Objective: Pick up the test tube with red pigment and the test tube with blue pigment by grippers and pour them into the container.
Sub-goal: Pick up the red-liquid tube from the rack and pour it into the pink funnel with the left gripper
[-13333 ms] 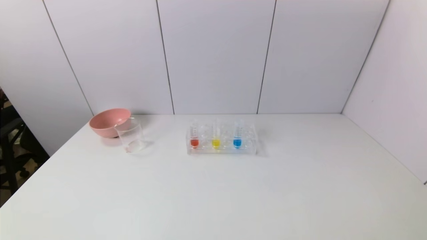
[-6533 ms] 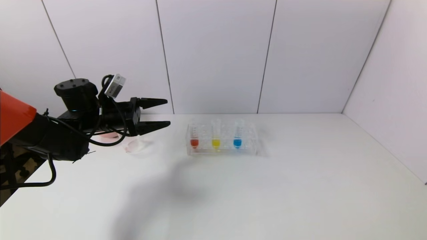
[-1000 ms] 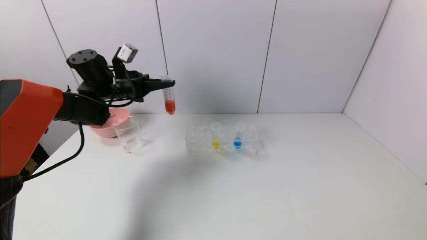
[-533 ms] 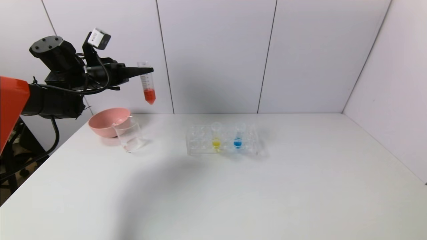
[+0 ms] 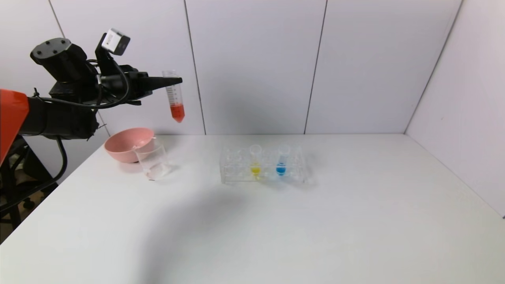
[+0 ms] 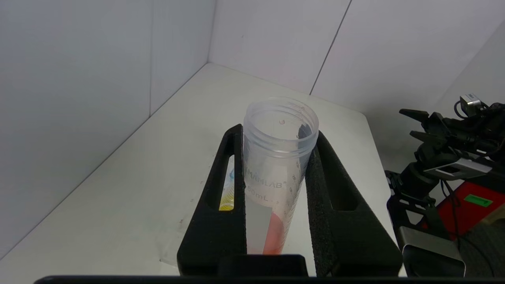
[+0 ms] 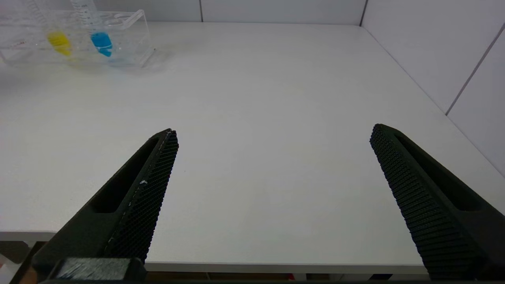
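My left gripper (image 5: 171, 81) is shut on the red-tipped test tube (image 5: 175, 98) near its open mouth. It holds the tube upright, high above the table, above and a little right of the clear beaker (image 5: 153, 162). The left wrist view shows the tube (image 6: 276, 173) clamped between the black fingers (image 6: 215, 205). The blue-tipped test tube (image 5: 281, 161) stands in the clear rack (image 5: 300, 171); it also shows in the right wrist view (image 7: 98, 37). My right gripper (image 7: 272, 136) is open and empty, low at the table's near edge, out of the head view.
A yellow-tipped tube (image 5: 255, 162) stands in the rack left of the blue one. A pink bowl (image 5: 124, 144) sits just behind the beaker at the far left. White walls close the back and right of the white table (image 5: 315, 228).
Over the last second my left gripper carried the red tube up and to the left, from beside the rack toward the beaker. In the last half second it barely moved.
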You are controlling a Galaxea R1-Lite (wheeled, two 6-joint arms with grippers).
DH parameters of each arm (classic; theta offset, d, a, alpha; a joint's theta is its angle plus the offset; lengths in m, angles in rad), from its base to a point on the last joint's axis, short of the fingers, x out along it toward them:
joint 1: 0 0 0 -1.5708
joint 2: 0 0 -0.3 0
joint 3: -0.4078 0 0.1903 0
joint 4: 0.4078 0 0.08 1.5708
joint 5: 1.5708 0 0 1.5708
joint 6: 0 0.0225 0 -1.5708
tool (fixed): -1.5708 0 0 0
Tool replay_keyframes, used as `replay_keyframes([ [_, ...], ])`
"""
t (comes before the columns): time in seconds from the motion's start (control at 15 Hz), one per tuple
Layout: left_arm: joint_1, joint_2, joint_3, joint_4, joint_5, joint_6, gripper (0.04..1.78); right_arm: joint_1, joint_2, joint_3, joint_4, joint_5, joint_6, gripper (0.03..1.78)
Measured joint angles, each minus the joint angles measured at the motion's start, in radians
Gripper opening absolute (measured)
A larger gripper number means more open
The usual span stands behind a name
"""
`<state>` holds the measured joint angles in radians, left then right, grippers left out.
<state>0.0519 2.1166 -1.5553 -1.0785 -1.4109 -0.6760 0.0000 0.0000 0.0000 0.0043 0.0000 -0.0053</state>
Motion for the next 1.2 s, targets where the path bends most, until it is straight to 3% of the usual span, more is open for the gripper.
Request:
replay_keyframes([
  [1.2,-0.008,-0.031,0.088,-0.001,0.003,0.009,0.46,0.000,0.000,0.000,0.000,0.000,0.000,1.77],
])
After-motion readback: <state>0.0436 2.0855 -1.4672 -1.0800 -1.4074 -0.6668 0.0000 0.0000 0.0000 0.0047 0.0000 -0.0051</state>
